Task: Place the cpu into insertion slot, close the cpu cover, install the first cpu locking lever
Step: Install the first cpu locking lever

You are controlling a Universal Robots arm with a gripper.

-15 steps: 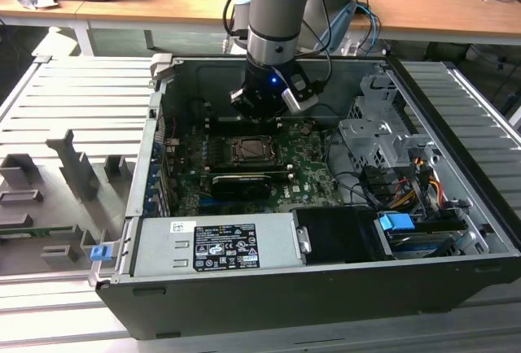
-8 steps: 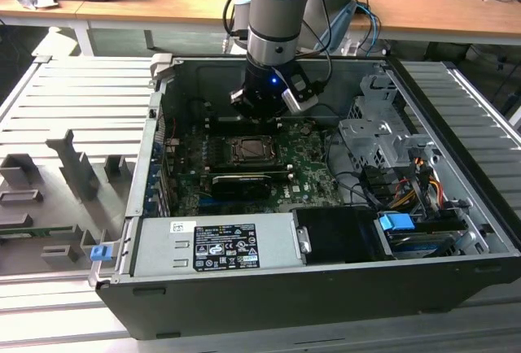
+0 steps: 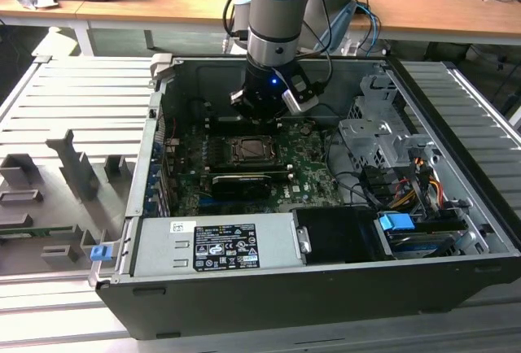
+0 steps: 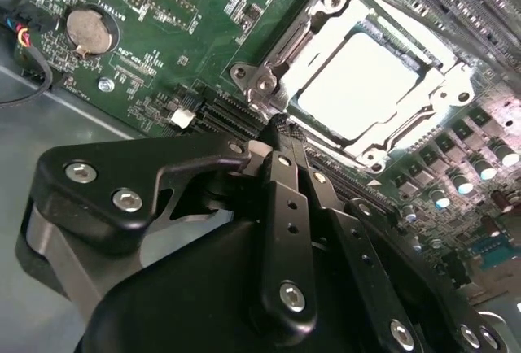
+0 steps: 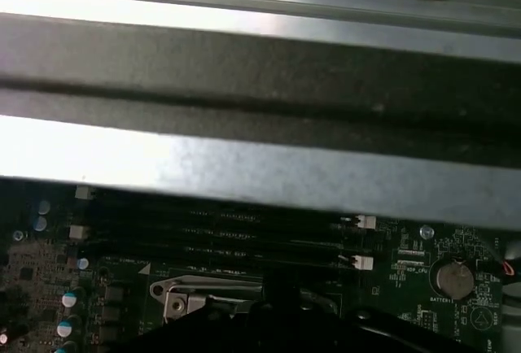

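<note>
The cpu (image 4: 358, 84) lies in the socket with its bright silver top showing; the exterior view has the cpu (image 3: 247, 150) at the middle of the green motherboard (image 3: 305, 170). The cpu cover (image 4: 446, 93), a grey metal frame, lies flat around it. My gripper (image 4: 281, 129) hangs just beside the socket's corner with its black fingers (image 4: 286, 198) pressed together and nothing between them. In the exterior view my gripper (image 3: 273, 107) is above the socket's far side, inside the open computer case. How the locking levers stand I cannot tell.
Black memory slots (image 5: 220, 235) run between the socket and the case wall (image 5: 260, 84). A coin battery (image 4: 88, 29) sits on the board. A metal drive cage (image 3: 378, 137), coloured cables (image 3: 415, 182) and a power supply (image 3: 216, 243) crowd the case.
</note>
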